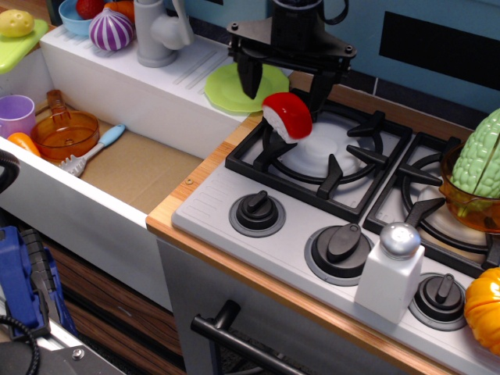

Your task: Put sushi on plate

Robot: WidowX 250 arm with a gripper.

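Observation:
The sushi [287, 117], red top on a white base, lies tilted on the black grate at the back-left corner of the left burner [324, 152]. The lime-green plate [226, 87] sits just behind and left of it on the white counter, partly hidden by my gripper. My gripper [285, 98] hangs just above and behind the sushi. Its jaws are spread wide, one finger [251, 82] over the plate and the other finger [320, 95] right of the sushi. They do not close on the sushi.
A grey faucet [156, 31] and a purple striped onion [111, 30] stand behind the sink. An orange bowl [64, 133], a purple cup [16, 113] and a blue-handled utensil [98, 147] lie in the sink. A salt shaker [391, 273] stands on the stove front; green vegetable in a bowl [478, 176] at right.

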